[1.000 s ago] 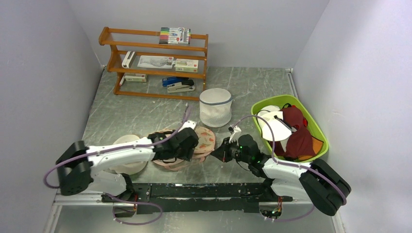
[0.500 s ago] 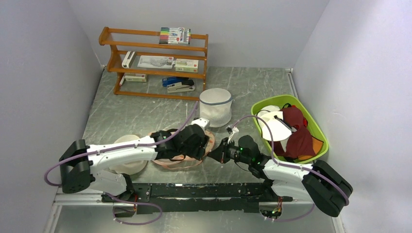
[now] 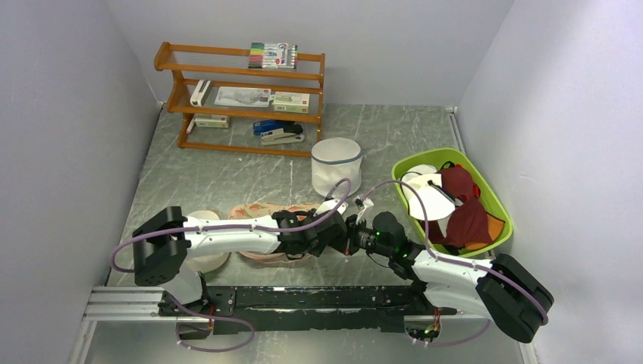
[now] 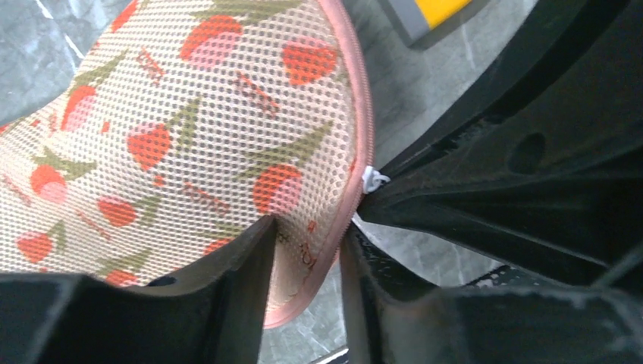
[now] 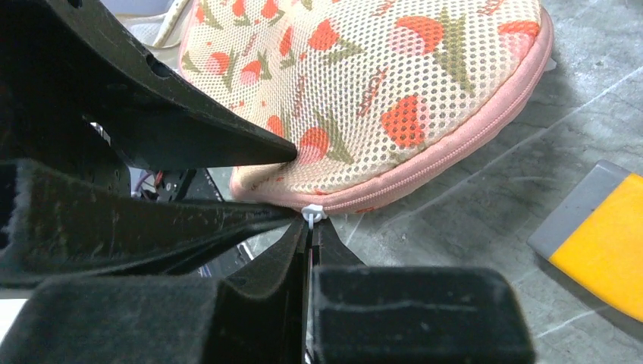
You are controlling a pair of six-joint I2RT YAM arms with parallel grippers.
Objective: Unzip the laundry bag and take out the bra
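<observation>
The laundry bag [image 3: 261, 212] lies flat near the front edge, beige mesh with red and green flowers and a pink zip rim. It is zipped shut. My left gripper [image 3: 337, 230] is at its right end. In the left wrist view the gripper [image 4: 307, 227] is closing on the bag [image 4: 189, 114] at its rim. My right gripper [image 3: 351, 233] meets it from the right. In the right wrist view it [image 5: 311, 227] is shut on the white zipper pull [image 5: 312, 214] at the bag's [image 5: 379, 68] edge. The pull also shows in the left wrist view [image 4: 371, 180]. The bra is hidden.
A white mesh cylinder [image 3: 336, 167] stands behind the bag. A green basket [image 3: 497, 205] of garments sits at the right. A wooden shelf [image 3: 243, 98] is at the back left. A cream cap [image 3: 205, 262] lies under my left arm. A grey-yellow flat piece [image 5: 599, 243] lies right of the bag.
My left arm has reached right across the bag, and its gripper has gone from the bag's middle to its right end. The right gripper has stayed at the bag's right edge.
</observation>
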